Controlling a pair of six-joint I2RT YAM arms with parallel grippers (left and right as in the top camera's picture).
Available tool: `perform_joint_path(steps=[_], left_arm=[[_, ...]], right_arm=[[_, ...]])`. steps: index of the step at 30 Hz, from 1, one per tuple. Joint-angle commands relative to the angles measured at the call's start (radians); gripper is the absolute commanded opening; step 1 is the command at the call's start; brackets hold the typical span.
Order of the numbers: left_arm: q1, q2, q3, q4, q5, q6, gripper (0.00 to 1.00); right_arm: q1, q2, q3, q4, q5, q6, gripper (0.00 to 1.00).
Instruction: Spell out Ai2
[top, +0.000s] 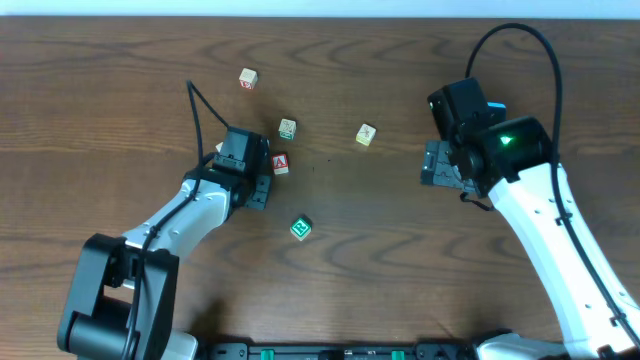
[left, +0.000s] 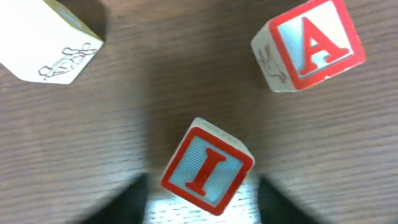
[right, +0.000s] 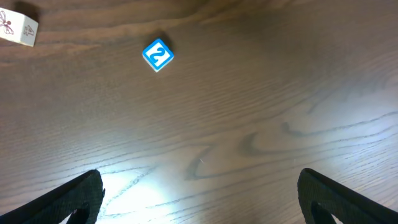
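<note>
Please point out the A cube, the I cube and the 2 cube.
Red-lettered wooden A cube (left: 317, 45): left wrist view, on the lettered face.
Red-lettered wooden I cube (left: 206, 169): left wrist view, on the lettered face.
Blue-numbered wooden 2 cube (right: 157, 55): right wrist view, on the numbered face.

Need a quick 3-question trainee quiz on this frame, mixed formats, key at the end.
1. Fill in: the letter on the A block is printed in ___.
2. True or false: the right gripper is open, and the 2 block lies apart from it.
3. Which block sits between the fingers of the left gripper? a) A block b) I block c) 2 block

Key: 1 red; 2 true; 3 b.
</note>
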Motion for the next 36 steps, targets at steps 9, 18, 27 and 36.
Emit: perform_joint_path(steps=[9,18,27,36], left_arm=[[0.002,0.006,0.018,0.067,-0.026,0.189,0.87],[0.002,0.010,0.018,0.066,0.077,0.503,0.77],[0.002,0.015,0.018,0.016,0.081,0.513,0.54],[0.002,0.015,0.018,-0.016,0.078,0.503,0.32]], right_arm=[[-0.009,-0.002,-0.001,-0.005,0.014,0.008,0.99],[-0.009,-0.002,-0.001,-0.012,0.015,0.007,0.99],[-0.009,-0.002,-0.001,-0.020,0.015,0.007,0.99],[-0.009,-0.002,-0.001,-0.020,0.014,0.008,0.99]])
